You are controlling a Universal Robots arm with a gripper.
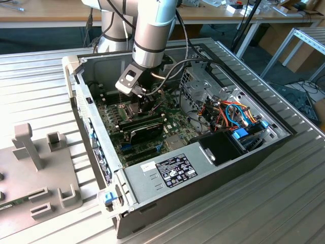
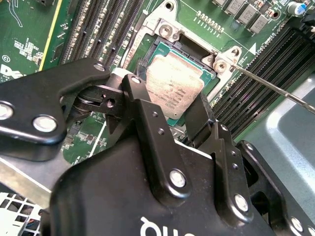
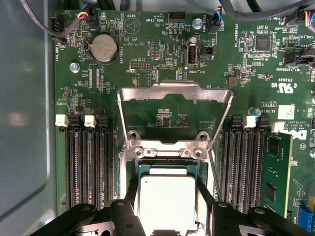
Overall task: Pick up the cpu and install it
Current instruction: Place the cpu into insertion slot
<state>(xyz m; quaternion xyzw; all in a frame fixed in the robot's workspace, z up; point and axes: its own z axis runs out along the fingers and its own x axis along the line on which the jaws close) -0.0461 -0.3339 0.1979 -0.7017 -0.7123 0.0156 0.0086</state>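
The cpu, a small square chip with a dull silver top, sits over the socket on the green motherboard. My gripper has a black finger against each of two opposite edges of the chip and is shut on it. The second wrist view shows the cpu between the gripper's fingers, low over the socket; I cannot tell whether it is seated. The hinged metal socket frame stands flipped open beyond the socket. In the exterior view the gripper reaches down into the open computer case and covers the chip.
Rows of memory slots flank the socket, with one green module fitted. A thin metal lever juts out beside the socket. A long black module, the power supply, coloured cables and the case wall crowd the arm.
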